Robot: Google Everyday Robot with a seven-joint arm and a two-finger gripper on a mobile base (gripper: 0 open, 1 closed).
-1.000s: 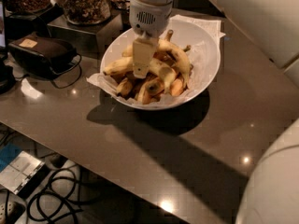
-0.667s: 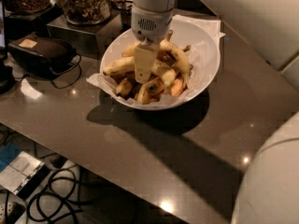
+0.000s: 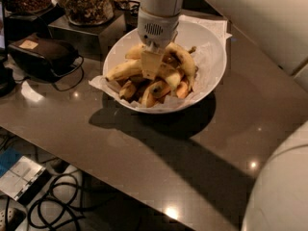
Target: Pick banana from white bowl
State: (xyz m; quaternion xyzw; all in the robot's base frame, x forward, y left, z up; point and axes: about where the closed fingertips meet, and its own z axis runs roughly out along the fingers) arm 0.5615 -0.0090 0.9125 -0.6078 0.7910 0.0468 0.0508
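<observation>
Gripper: gripper (image 3: 150,71) hangs straight down from the white arm, low inside the bowl, its tip in among the fruit near the pile's middle
Grip: cannot tell whether it is released or clenched; its lower end sits against the pile
Banana: banana (image 3: 123,70) lies in the bowl on the left of the heap - long, pale yellow, running from the left rim toward the middle; its inner end meets the gripper, its outer end points at the rim
White bowl: white bowl (image 3: 211,41) stands on the table, wide and glossy; crumpled paper (image 3: 208,64) lines it and spills over the near and left edge
Other fruit: 1 long brown-blotched banana (image 3: 184,61) curves down the right of the heap, just right of the gripper; short stubby pieces (image 3: 159,88) lie below it toward the near rim
Table: dark brown table (image 3: 144,153) with small light glints; the bowl's shadow falls on it in front
Behind: glass jar (image 3: 86,1) of brownish bits on a dark box (image 3: 82,30), left of the bowl
Left: black device (image 3: 41,54) with a cord - well apart from the bowl
Floor: cables (image 3: 57,206) coil below the table's near edge
</observation>
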